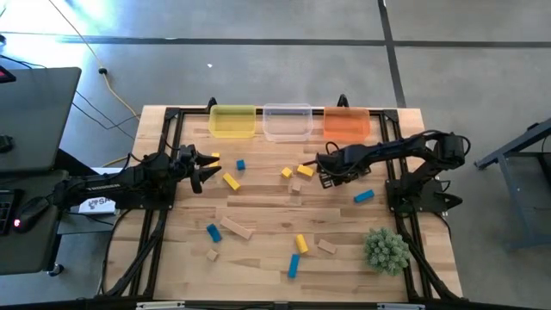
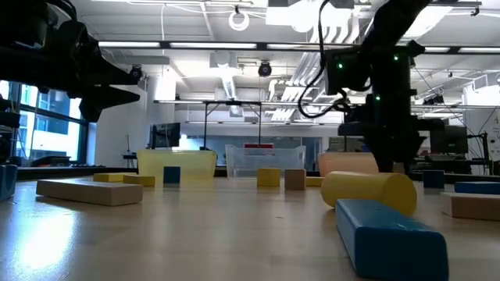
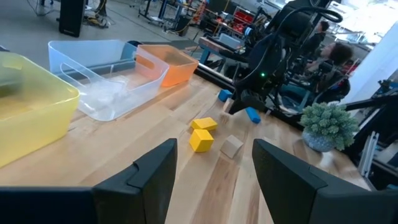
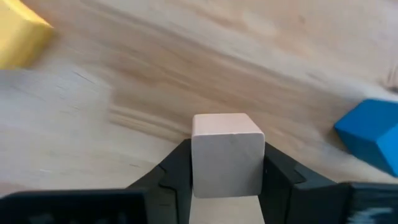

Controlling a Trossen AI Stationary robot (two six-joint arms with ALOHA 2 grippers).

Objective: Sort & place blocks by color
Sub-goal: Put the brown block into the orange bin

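Blue, yellow and tan blocks lie scattered over the wooden table (image 1: 267,207). My right gripper (image 1: 325,179) points down at the table's right of centre, shut on a tan cube (image 4: 227,155). A blue block (image 4: 370,140) and a yellow block (image 4: 18,37) lie on the table close to it. My left gripper (image 1: 207,168) hovers open at the left side with nothing between its fingers (image 3: 155,171). A yellow block (image 1: 231,181) and a blue cube (image 1: 240,164) lie just in front of it. My right gripper pinches the tan cube by two opposite side faces (image 4: 198,163), one finger (image 4: 174,177) on each side. The fingers come from above, pointing down. The cube sits square between them, top face up. I cannot tell whether it is clear of the table.
Three bins stand along the far edge: yellow (image 1: 232,120), clear (image 1: 287,120) and orange (image 1: 346,122). A spiky green plant ball (image 1: 386,250) sits near the front right. More blocks lie toward the near edge, among them a tan bar (image 1: 237,228) and a blue bar (image 1: 294,265).
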